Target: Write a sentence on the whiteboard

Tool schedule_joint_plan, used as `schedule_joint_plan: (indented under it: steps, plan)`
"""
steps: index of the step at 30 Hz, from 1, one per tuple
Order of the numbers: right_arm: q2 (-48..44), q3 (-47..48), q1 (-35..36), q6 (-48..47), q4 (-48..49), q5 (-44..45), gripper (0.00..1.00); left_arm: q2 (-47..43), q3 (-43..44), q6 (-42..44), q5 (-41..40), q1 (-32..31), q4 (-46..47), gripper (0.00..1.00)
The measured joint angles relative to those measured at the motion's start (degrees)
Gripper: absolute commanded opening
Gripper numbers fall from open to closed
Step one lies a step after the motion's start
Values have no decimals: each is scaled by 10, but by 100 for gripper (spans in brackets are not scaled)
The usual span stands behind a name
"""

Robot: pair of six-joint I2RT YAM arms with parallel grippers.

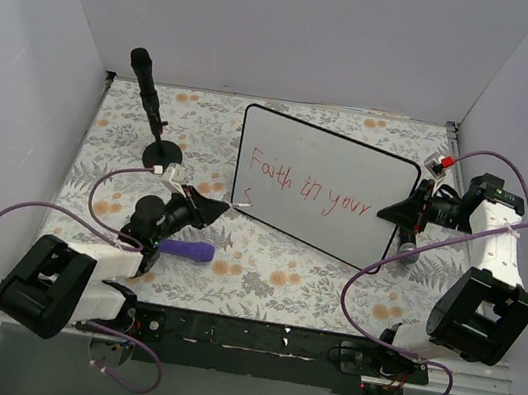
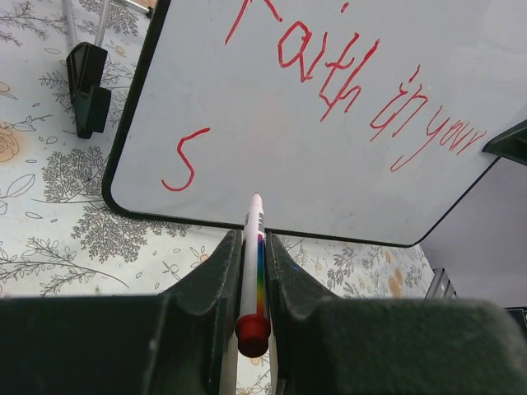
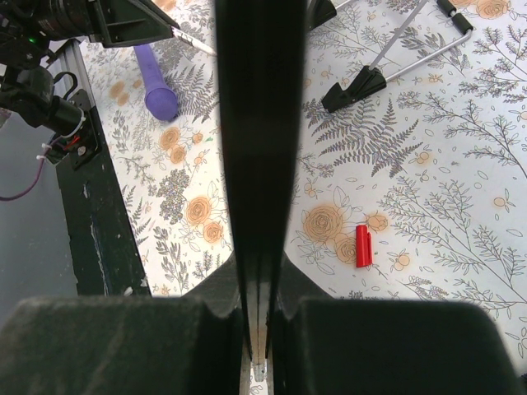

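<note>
Left wrist view: left gripper (image 2: 251,255) clenched on white red-capped marker pen (image 2: 254,239).
Right gripper (image 3: 259,284): clamping black-framed white whiteboard (image 3: 259,123) edge.
Red handwritten sentence (image 2: 338,78): "Faith in your", "S" beneath.

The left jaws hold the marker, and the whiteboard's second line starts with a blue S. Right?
No: the S on the whiteboard is red, as the left wrist view shows. The left jaws do hold the marker.

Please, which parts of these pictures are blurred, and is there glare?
Top view: even light, no strong glare on the whiteboard. Left wrist view: sentence sharp, left claw and marker soft. Right wrist view: whiteboard's dark edge blurred, hiding the middle.
</note>
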Motion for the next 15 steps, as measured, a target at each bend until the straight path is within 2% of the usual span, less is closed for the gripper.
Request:
schedule_joint_plan:
  steps: [15]
  plan:
    - [0,0,0,0,0,0,1,78,32,8,-28,-19,22,0]
